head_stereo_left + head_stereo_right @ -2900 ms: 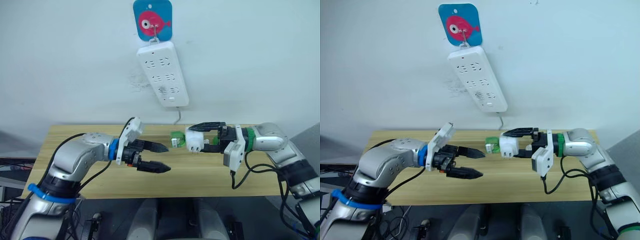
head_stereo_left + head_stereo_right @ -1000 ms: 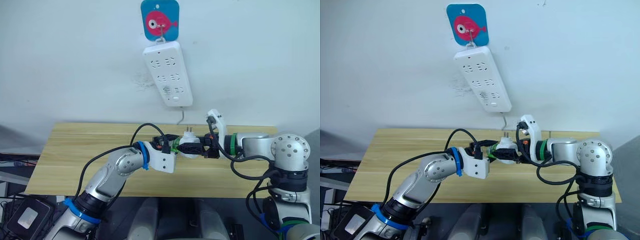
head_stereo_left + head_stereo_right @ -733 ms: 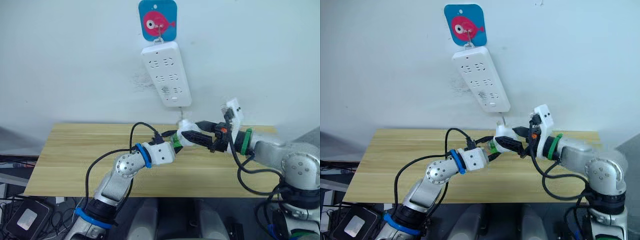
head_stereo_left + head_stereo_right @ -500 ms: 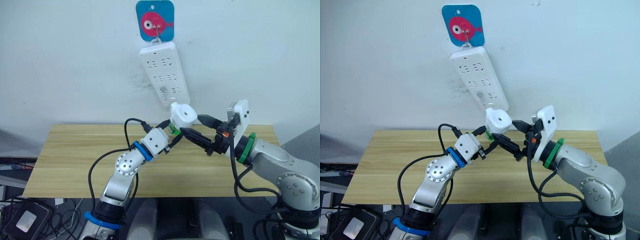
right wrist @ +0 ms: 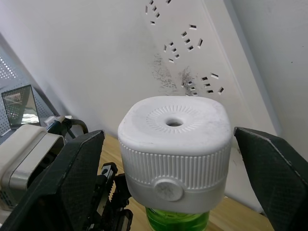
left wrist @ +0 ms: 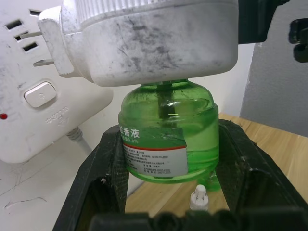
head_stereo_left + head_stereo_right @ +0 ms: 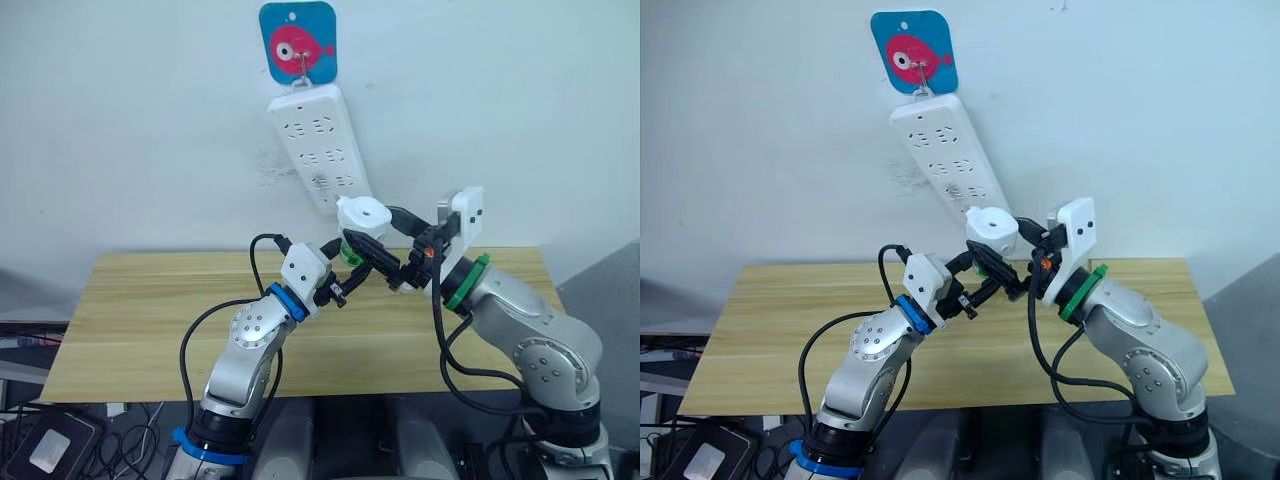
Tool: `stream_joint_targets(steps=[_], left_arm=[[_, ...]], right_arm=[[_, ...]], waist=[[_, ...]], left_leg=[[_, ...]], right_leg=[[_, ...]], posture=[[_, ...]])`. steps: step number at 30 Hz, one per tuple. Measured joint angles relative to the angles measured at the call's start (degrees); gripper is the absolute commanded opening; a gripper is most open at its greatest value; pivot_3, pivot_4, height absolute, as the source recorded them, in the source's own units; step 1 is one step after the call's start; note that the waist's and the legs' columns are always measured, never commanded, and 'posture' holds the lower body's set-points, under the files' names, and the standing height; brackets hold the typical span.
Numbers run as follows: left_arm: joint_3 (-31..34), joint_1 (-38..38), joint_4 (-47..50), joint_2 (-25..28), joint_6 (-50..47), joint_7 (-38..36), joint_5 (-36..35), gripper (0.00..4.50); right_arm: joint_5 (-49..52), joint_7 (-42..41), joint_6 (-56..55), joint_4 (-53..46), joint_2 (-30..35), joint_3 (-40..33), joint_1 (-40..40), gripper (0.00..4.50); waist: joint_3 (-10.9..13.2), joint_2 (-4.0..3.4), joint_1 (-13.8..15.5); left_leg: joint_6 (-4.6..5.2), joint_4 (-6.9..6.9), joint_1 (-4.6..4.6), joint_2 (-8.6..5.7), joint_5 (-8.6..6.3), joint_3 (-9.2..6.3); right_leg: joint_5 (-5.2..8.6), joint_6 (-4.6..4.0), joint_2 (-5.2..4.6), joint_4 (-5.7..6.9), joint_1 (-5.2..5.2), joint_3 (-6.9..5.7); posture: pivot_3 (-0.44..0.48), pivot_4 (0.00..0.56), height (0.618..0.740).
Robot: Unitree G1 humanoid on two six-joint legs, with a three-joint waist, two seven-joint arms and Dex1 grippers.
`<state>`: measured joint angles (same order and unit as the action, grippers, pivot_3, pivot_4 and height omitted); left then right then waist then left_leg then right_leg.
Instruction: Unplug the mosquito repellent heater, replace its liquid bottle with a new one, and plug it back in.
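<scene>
Left jaws grip bottle; plug prongs visible.

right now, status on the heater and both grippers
Left gripper shut on green bottle under the heater. Right gripper open, fingers either side of heater. Prongs just short of the power strip, not plugged in.

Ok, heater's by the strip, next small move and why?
Probably close the right gripper on the heater, then open the left gripper to let go of the bottle: the left end effector grips the green bottle, and the prongs sit just short of the slots.
</scene>
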<state>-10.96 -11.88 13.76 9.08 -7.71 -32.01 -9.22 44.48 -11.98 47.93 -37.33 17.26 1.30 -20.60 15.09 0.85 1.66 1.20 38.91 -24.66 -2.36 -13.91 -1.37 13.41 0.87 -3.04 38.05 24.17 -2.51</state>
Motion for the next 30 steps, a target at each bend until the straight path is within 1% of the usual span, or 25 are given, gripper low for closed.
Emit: stream_joint_targets(steps=[6, 9, 11, 12, 21, 25, 28, 30], left_arm=[[-0.36, 0.00, 0.24, 0.28, 0.02, 0.15, 0.39, 2.21], [-1.18, 0.00, 0.59, 0.26, 0.04, 0.21, 0.47, 2.21], [-1.26, 0.01, 0.86, 0.27, 0.03, 0.47, 0.62, 2.21], [-1.37, 0.01, 0.98, 0.26, 0.03, 0.66, 0.74, 2.21], [-2.09, 0.50, 1.59, 0.29, -0.46, 1.94, 0.79, 2.21], [-1.99, 1.04, 2.50, 1.57, -0.79, 1.51, 0.15, 3.60], [-0.78, 2.45, 4.45, 4.35, -1.27, 0.24, -1.02, 4.50], [1.08, 3.29, 5.30, 5.13, -2.21, 0.66, -1.55, 4.50]], right_arm=[[-2.72, -0.45, -0.41, 0.93, 0.20, 1.68, -0.12, 4.50], [-3.33, -0.51, -0.57, 1.51, 0.18, 2.16, -0.11, 3.90], [-3.75, -0.53, -1.09, 1.73, -0.10, 2.16, -0.06, 3.26], [-3.83, -0.51, -1.27, 1.77, -0.34, 2.14, 0.01, 3.05], [-3.65, -0.47, -1.36, 2.17, -1.00, 1.86, 0.26, 3.05], [-3.73, -0.43, -1.28, 2.26, -0.63, 1.68, 0.26, 3.05], [-3.66, -0.42, -1.26, 2.28, -0.25, 0.05, 0.94, 3.05], [-3.75, -0.69, -1.34, 2.26, 1.09, -0.71, 2.24, 3.05]], waist=[[-0.01, 0.00, -0.02], [-0.01, 0.00, -0.02], [-0.01, 0.00, -0.04], [-0.01, 0.00, -0.05], [-0.01, 0.00, -0.06], [-0.01, 0.00, -0.09], [-0.02, -0.01, -0.15], [-0.02, -0.01, -0.12]], left_leg=[[0.00, 0.00, 0.00, 0.00, 0.00, 0.00], [0.00, 0.00, 0.00, 0.00, 0.00, 0.00], [0.00, 0.00, 0.00, 0.00, 0.00, 0.00], [0.00, 0.00, 0.01, 0.00, 0.00, 0.00], [0.01, 0.00, 0.01, 0.00, 0.00, 0.00], [0.01, -0.01, 0.01, 0.00, 0.00, 0.00], [0.00, -0.02, 0.01, 0.01, 0.00, -0.01], [0.01, -0.02, 0.01, 0.00, -0.01, -0.01]], right_leg=[[0.00, 0.00, 0.00, 0.00, 0.00, 0.00], [0.00, 0.00, 0.00, 0.00, 0.00, 0.01], [0.00, 0.00, 0.00, 0.00, 0.00, 0.01], [0.00, 0.00, 0.00, 0.01, 0.00, 0.01], [0.00, 0.00, 0.00, 0.00, 0.00, 0.01], [0.00, 0.00, 0.00, 0.00, 0.01, 0.01], [0.01, -0.01, 0.00, 0.00, 0.01, 0.01], [0.01, -0.01, -0.01, -0.01, -0.01, 0.02]], posture=[[0.083, 0.207, 0.740], [0.084, 0.209, 0.740], [0.084, 0.209, 0.740], [0.084, 0.209, 0.740], [0.084, 0.213, 0.740], [0.084, 0.213, 0.740], [0.092, 0.216, 0.740], [0.092, 0.216, 0.740]])
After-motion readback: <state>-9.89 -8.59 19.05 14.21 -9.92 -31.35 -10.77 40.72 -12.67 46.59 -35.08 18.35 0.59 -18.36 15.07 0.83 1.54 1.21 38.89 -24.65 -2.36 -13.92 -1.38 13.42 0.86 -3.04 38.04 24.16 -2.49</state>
